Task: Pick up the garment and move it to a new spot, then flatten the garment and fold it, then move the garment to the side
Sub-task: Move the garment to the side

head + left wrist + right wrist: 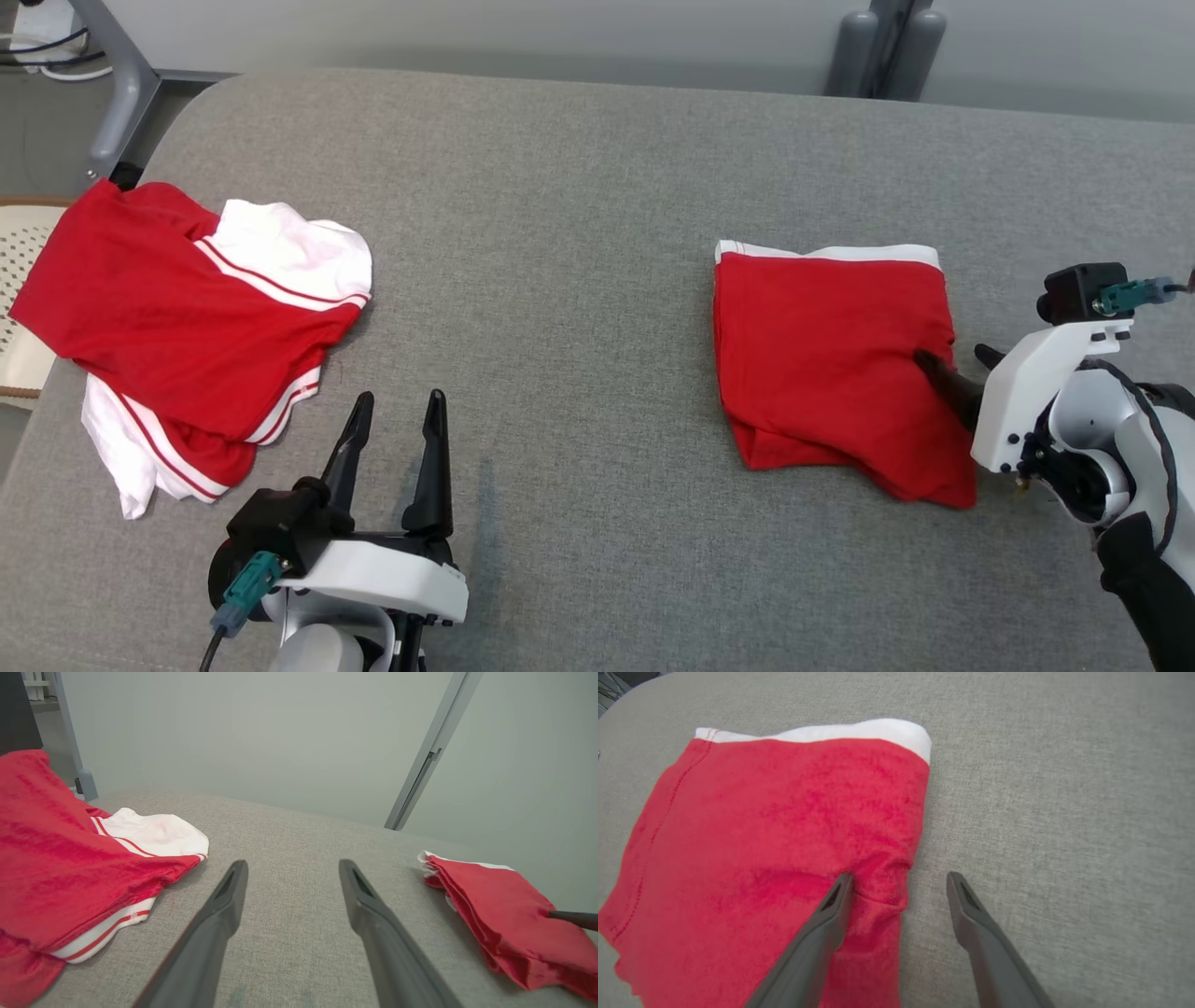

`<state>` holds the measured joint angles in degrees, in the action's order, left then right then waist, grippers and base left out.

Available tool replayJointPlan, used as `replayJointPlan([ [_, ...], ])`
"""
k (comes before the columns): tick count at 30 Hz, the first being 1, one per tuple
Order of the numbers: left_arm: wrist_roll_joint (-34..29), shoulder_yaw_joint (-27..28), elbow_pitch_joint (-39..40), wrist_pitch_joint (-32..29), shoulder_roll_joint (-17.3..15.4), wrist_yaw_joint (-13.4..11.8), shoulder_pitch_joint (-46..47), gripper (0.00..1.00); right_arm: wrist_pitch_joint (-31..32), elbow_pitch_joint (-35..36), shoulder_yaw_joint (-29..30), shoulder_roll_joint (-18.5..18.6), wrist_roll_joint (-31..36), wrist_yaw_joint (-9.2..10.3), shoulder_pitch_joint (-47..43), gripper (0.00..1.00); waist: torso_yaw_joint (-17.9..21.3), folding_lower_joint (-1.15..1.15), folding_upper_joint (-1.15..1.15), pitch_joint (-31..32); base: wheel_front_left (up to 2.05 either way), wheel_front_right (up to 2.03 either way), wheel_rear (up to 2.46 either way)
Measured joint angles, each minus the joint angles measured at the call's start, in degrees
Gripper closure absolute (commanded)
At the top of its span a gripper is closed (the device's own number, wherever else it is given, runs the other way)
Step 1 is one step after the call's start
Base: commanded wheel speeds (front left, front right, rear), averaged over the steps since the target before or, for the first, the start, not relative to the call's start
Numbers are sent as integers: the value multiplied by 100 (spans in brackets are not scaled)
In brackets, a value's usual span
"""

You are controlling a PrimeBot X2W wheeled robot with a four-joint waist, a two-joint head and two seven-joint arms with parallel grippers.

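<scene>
Looks like a robotics lab or test room, not a home. Shows a wide work surface (579,168) covered in grey fabric, with rounded far corners, set before a plain pale wall (280,742). Has bare grey metal frame posts, one slanting at the far left (121,93), a paired one at the far right (882,47). Includes loose cables (79,74) at the far left and a cream perforated item (19,243), basket or seat unclear, at the left edge.
</scene>
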<state>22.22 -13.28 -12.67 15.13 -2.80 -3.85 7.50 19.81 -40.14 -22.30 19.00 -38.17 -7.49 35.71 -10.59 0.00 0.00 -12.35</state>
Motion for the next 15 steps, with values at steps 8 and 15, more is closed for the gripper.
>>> replayJointPlan([
  [8,60,-2,19,0,-1,-10,38,0,246,-213,-542,187,-471,1,323,8,-68,0,0,-153,0,0,0],
  [15,55,9,59,0,-2,30,124,0,-85,-209,-1046,258,-656,0,580,100,54,0,0,-248,0,0,0],
])
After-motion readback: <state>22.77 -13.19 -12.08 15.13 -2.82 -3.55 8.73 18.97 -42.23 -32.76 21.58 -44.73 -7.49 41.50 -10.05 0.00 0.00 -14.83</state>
